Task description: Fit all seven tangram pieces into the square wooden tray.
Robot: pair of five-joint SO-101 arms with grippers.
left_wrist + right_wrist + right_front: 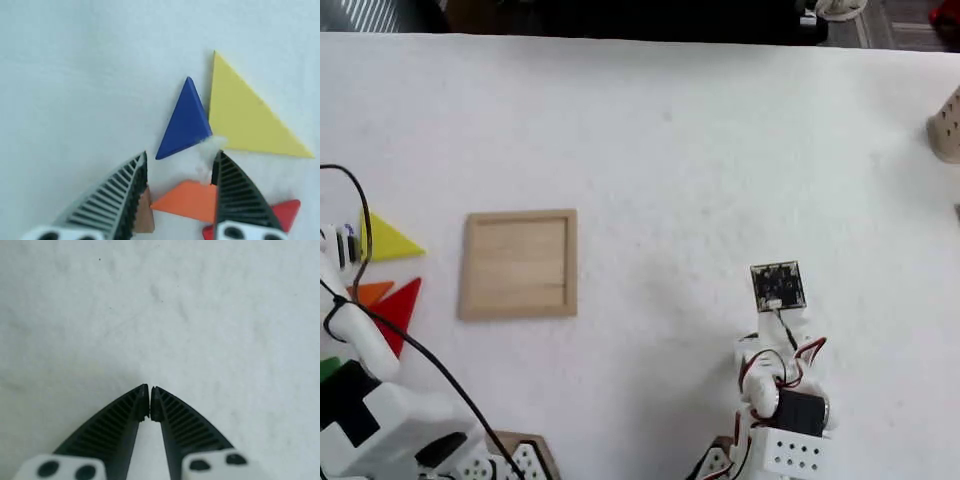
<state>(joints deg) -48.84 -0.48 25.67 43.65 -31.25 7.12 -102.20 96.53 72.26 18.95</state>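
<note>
- While the left gripper [181,156] hangs over the cluster of loose pieces with its jaws spread wide and nothing between them, no piece has yet reached the tray, so the step in hand looks like the first pick.
- The orange piece [187,200] lies in the gap between the two fingers. A brown piece [143,215] peeks out beside one finger and a red piece [285,212] beside the other.
- Just past the fingertips lies the blue triangle [184,122], one corner touching or nearly touching the large yellow triangle [245,117].
- In the high view the pieces sit at the table's left edge, a green piece [328,368] among them. The square wooden tray [518,215] lies empty just beside them, toward the middle.
- The right gripper [150,390] is pinched closed on nothing, over bare white table [670,130], well apart from tray and pieces.
- The next move, as I judge it, calls for lowering onto one piece, probably the blue one, and closing across its thin edges without nudging its neighbours. How high the fingers sit above it I cannot tell.
</note>
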